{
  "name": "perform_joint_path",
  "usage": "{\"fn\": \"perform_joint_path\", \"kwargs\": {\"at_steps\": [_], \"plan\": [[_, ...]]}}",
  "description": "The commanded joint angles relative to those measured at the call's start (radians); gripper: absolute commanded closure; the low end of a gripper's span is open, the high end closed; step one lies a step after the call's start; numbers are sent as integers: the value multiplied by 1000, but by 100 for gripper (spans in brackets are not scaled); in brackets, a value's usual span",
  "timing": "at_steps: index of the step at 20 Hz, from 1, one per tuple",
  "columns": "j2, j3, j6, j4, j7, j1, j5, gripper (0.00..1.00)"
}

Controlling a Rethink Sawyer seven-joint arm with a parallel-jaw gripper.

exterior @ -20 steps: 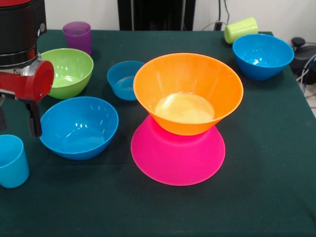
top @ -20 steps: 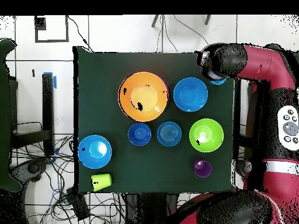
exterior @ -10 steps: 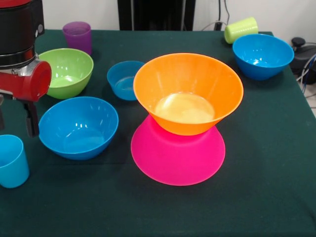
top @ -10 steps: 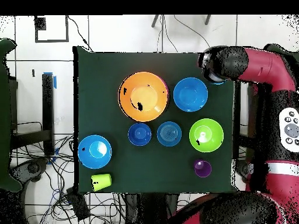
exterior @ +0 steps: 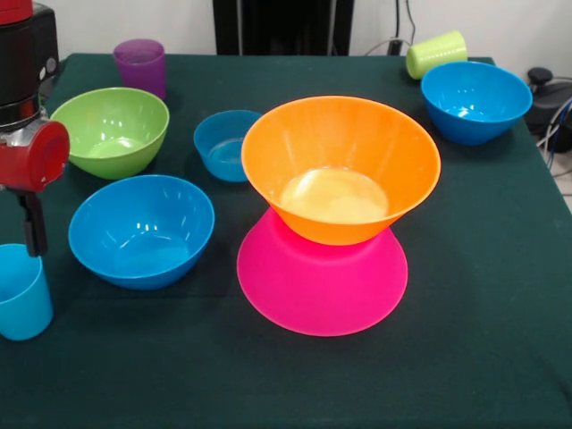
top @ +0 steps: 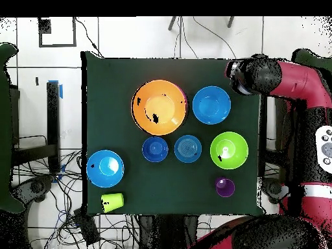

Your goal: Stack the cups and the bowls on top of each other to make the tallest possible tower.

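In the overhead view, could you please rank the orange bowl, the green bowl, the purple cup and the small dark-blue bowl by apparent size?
1. orange bowl, though it sits raised, nearer the camera
2. green bowl
3. small dark-blue bowl
4. purple cup

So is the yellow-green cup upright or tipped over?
Tipped over: the yellow-green cup lies on its side at the table's far edge, its side wall showing.

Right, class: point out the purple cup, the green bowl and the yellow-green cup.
purple cup [exterior: 140,64], front view, on its outer wall.
green bowl [exterior: 112,125], front view, on its inner wall.
yellow-green cup [exterior: 436,53], front view, on its side as it lies tipped over.
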Motion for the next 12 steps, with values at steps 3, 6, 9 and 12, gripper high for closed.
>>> {"fn": "perform_joint_path", "kwargs": {"at_steps": [3,6,9,12], "plan": [[67,-5,-50,107,-259,-2,-54,0],[81,18,-28,110,-282,-20,-26,0],[81,24,0,105,-281,-21,-11,0],[83,27,5,105,-279,-21,-7,0]]}}
